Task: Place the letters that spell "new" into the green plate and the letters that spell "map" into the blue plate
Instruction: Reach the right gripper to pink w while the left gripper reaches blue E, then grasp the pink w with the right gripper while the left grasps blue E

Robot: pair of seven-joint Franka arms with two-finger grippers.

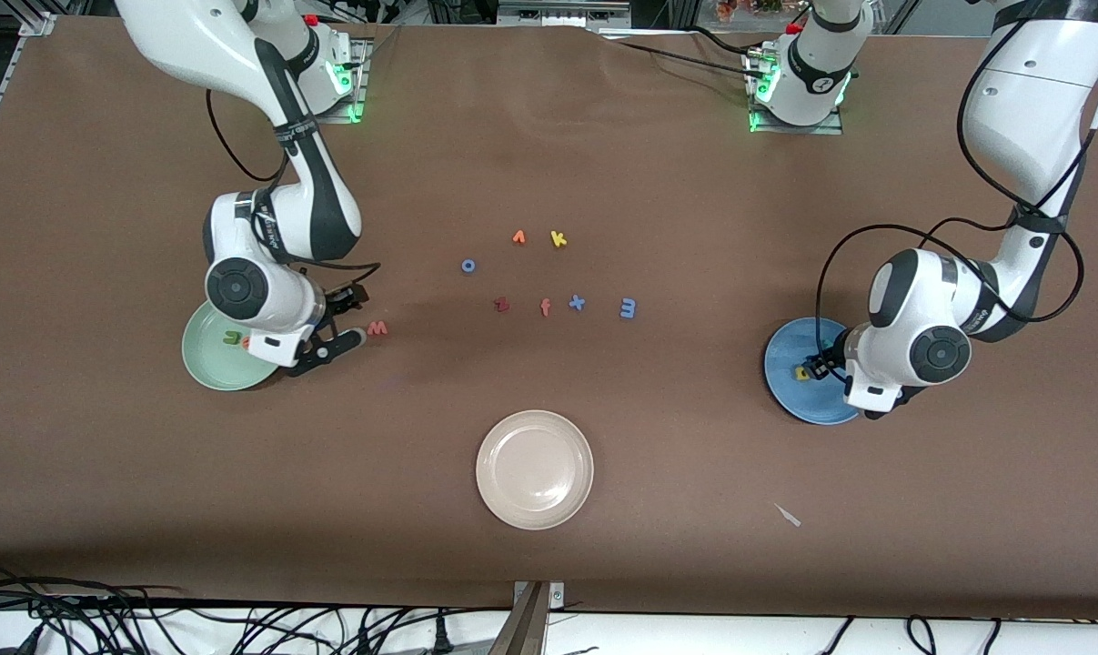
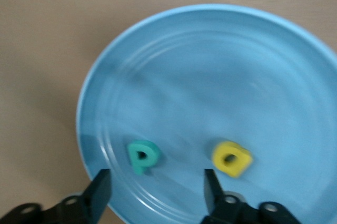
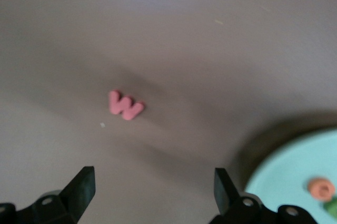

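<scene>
Left claw (image 2: 156, 192): wide, empty, over round blue plate (image 2: 221, 76) holding teal foam p (image 2: 142, 156), yellow foam a (image 2: 231, 158).
Right claw (image 3: 154, 187): wide, empty, over the tabletop (image 1: 694, 509) near pinkish-red foam w (image 3: 125, 105), beside round mint-green plate (image 3: 287, 179).

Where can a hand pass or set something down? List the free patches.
Free: the brown table nearer the camera, either side of the cream-white plate, and the strip between the loose letters and the arm bases. Crowded: around the green plate under the right gripper, and the blue plate under the left gripper.

even overhead light, soft shadows, both wrist views motion-blurred
</scene>
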